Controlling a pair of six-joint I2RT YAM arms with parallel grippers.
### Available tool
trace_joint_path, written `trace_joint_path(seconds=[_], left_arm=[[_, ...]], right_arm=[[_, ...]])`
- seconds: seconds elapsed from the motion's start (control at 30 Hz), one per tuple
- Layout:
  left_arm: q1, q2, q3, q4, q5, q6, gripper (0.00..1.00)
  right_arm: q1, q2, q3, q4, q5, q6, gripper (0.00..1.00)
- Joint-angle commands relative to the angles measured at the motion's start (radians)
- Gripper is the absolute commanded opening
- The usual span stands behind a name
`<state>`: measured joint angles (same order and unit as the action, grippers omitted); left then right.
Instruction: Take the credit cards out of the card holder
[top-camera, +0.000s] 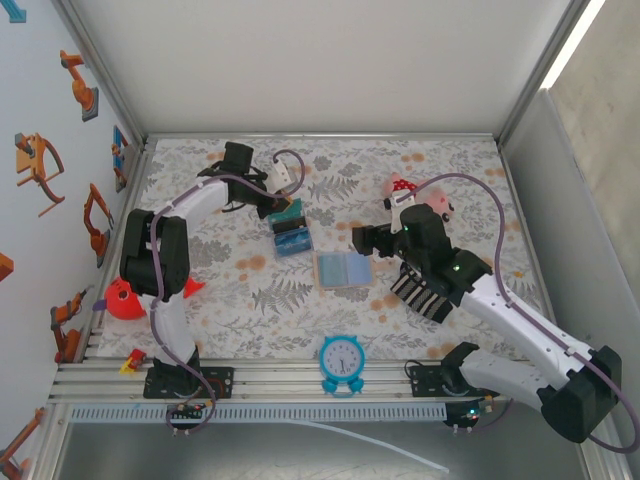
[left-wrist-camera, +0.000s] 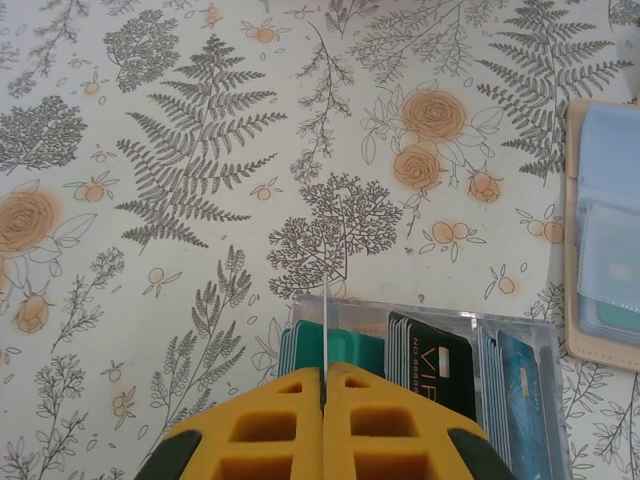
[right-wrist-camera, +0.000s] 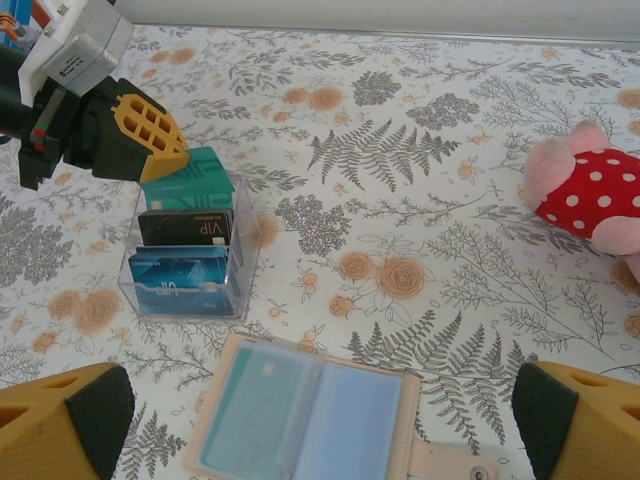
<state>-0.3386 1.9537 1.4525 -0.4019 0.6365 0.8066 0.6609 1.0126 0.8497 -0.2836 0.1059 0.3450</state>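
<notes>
The card holder (top-camera: 343, 268) lies open on the floral cloth, tan with a pale blue inside, and a teal credit card (right-wrist-camera: 250, 400) shows in its left pocket. My right gripper (right-wrist-camera: 320, 420) hovers open above it, one finger on each side. My left gripper (left-wrist-camera: 324, 385) is shut on a thin teal credit card (left-wrist-camera: 326, 320), seen edge-on. It holds the card over the far row of a clear box (right-wrist-camera: 185, 265) that has teal, black and blue cards standing in rows. From above, the left gripper (top-camera: 285, 208) is just behind that box (top-camera: 290, 238).
A black-and-white striped sock (top-camera: 425, 290) lies under the right arm. A pink plush in a red dotted dress (top-camera: 420, 195) sits at the back right. A blue clock (top-camera: 343, 360) stands at the front edge, and a red toy (top-camera: 125, 298) at the left edge.
</notes>
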Motion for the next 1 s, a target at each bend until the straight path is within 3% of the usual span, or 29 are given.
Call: trace_joint_path(seconds=[0.0,0.13,0.3,0.37,0.97], left_arm=[[0.008,0.026,0.028,-0.05,0.029,0.042,0.01],[0.007,0.028,0.021,-0.043,0.029,0.038,0.14],[0.008,0.031,0.009,-0.023,0.018,0.03,0.17],[0.008,0.033,0.008,-0.018,0.011,0.027,0.32],[0.007,0.031,0.002,-0.004,-0.075,0.039,0.32]], right_arm=[[0.005,-0.022,-0.007,-0.003,0.012,0.017,0.98],[0.005,-0.023,-0.003,-0.001,0.008,0.019,0.98],[0.006,-0.022,-0.001,0.003,0.005,0.02,1.0],[0.006,-0.02,-0.001,0.004,0.003,0.02,1.0],[0.005,-0.013,0.005,0.001,0.006,0.023,1.0]])
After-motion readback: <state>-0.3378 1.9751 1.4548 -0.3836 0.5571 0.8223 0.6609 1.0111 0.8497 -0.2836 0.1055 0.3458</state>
